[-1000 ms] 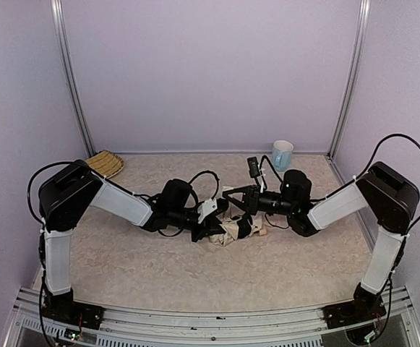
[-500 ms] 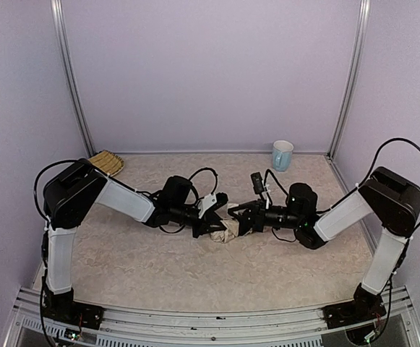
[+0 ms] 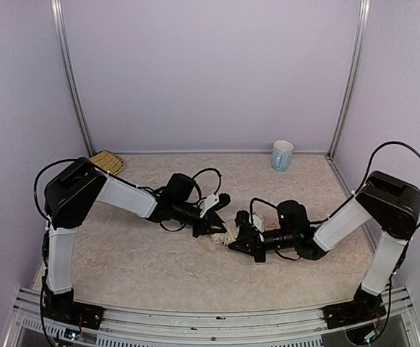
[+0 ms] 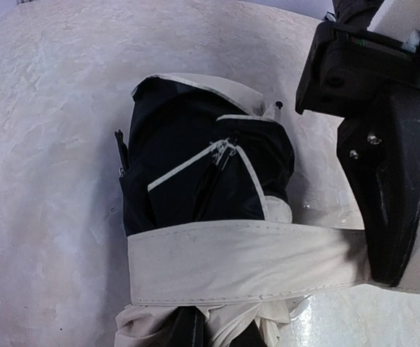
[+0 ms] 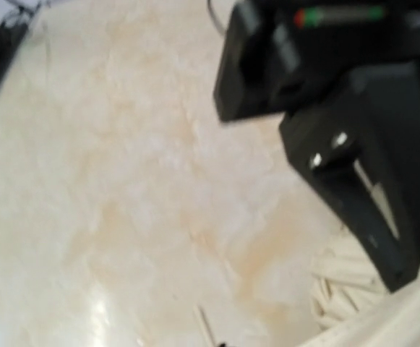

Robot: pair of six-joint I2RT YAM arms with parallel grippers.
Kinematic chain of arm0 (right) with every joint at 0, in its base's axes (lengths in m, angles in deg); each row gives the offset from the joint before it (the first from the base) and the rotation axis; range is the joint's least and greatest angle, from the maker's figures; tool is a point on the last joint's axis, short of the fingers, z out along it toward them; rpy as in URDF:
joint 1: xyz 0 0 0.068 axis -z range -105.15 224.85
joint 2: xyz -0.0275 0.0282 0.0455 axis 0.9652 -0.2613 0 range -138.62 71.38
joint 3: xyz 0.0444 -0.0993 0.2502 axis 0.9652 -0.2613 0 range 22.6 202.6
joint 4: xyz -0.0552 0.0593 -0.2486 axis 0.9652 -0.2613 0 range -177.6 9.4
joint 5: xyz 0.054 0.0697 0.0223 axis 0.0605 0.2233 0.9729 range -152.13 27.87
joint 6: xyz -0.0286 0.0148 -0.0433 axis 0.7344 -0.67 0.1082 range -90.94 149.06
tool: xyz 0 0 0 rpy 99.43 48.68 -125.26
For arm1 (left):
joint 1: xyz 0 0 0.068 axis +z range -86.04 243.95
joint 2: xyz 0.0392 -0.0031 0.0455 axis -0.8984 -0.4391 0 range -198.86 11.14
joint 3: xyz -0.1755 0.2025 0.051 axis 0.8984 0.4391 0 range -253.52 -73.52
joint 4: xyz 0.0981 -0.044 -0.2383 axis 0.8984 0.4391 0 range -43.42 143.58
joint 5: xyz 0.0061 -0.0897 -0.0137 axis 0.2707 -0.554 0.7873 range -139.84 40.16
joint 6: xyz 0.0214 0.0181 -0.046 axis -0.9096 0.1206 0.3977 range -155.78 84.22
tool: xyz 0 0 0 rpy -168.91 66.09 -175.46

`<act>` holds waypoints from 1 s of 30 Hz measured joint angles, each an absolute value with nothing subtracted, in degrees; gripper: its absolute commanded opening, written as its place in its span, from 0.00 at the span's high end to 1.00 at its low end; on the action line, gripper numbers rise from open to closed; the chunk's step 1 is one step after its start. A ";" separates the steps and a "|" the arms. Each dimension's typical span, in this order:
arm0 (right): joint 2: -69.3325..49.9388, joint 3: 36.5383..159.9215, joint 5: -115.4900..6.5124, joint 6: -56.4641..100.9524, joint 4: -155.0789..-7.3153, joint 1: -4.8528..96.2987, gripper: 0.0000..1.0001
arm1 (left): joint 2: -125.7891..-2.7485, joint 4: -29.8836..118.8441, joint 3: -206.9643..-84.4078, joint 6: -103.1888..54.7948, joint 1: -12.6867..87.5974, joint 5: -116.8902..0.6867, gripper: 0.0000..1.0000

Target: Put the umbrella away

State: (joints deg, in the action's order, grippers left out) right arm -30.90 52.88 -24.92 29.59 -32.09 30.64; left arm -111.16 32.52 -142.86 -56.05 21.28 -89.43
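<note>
The umbrella (image 3: 228, 235) lies folded on the table between my two grippers. In the left wrist view it is a bundle of black inner cloth (image 4: 202, 159) with a cream strap (image 4: 246, 264) drawn tight across it. My left gripper (image 3: 215, 226) is shut on the bunched cream fabric at its left end (image 4: 217, 336). My right gripper (image 3: 240, 240) is low at its right end. One of its black fingers (image 4: 390, 195) sits over the end of the strap and appears to pinch it. The right wrist view shows cream fabric (image 5: 405, 318) and the left gripper's finger (image 5: 361, 181).
A pale blue mug (image 3: 282, 155) stands at the back right by the wall. A woven straw basket (image 3: 105, 162) lies at the back left corner. Purple walls with metal posts enclose the table on three sides.
My right gripper has come down and towards the near side, from above and beyond the umbrella to its right end at table height. The left gripper and umbrella shifted slightly.
</note>
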 measured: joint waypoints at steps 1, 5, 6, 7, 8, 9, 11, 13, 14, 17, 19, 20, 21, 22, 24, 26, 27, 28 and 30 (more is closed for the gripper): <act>-31.46 53.08 -25.03 31.23 -32.70 30.64 1.00 | -111.25 33.87 -143.56 -56.60 21.28 -89.48 1.00; -35.44 53.69 -25.29 34.95 -32.11 30.67 1.00 | -111.38 37.66 -145.35 -58.89 21.06 -89.48 1.00; -36.64 53.75 -25.22 35.43 -31.48 30.67 1.00 | -111.40 38.53 -145.74 -59.59 20.93 -89.37 1.00; -37.98 53.91 -25.01 35.71 -30.45 30.69 1.00 | -111.40 39.47 -146.20 -60.25 20.82 -89.15 1.00; -39.38 54.15 -24.74 35.89 -29.31 30.78 1.00 | -111.40 40.37 -146.57 -60.86 20.71 -88.87 0.99; -40.47 54.39 -24.46 35.89 -28.37 30.91 1.00 | -111.40 41.31 -147.03 -61.40 20.60 -88.63 0.98; -42.17 54.61 -23.37 35.82 -26.43 31.54 1.00 | -111.40 43.19 -147.91 -62.28 20.45 -88.12 0.95; -43.31 54.63 -22.30 35.60 -24.96 32.44 1.00 | -111.47 44.74 -148.65 -63.13 20.30 -87.73 0.92; -43.75 54.63 -21.79 35.45 -24.44 32.83 1.00 | -111.49 45.48 -149.00 -63.55 20.19 -87.45 0.90; -44.47 54.69 -21.22 35.15 -23.65 33.18 1.00 | -111.49 47.75 -150.11 -64.68 19.75 -86.40 0.86; -45.10 54.91 -21.20 34.86 -23.52 33.27 1.00 | -111.49 49.72 -151.08 -65.64 19.16 -85.06 0.83; -45.47 55.04 -21.16 34.64 -23.50 33.38 1.00 | -111.47 50.49 -151.45 -66.06 18.85 -84.41 0.81; -45.78 55.24 -20.85 34.36 -23.11 33.42 1.00 | -111.38 51.40 -151.88 -66.37 18.46 -83.49 0.79; -46.02 55.55 -20.68 34.05 -23.04 33.42 1.00 | -111.29 52.21 -152.23 -66.74 18.13 -82.46 0.76; -46.46 56.18 -20.42 33.48 -23.04 33.42 1.00 | -111.19 53.61 -152.93 -67.24 17.54 -80.47 0.71; -46.85 56.86 -20.33 32.79 -23.04 33.44 1.00 | -111.01 54.79 -153.41 -67.39 16.97 -78.44 0.67; -46.94 56.99 -20.28 32.54 -23.06 33.46 1.00 | -110.68 55.14 -153.41 -67.44 16.54 -77.00 0.64; -46.96 57.10 -20.26 32.37 -23.13 33.49 1.00 | -110.27 55.27 -153.22 -67.63 15.99 -75.38 0.63; -46.98 57.23 -20.13 32.06 -23.35 33.53 1.00 | -109.28 55.12 -152.23 -68.11 14.98 -72.28 0.61</act>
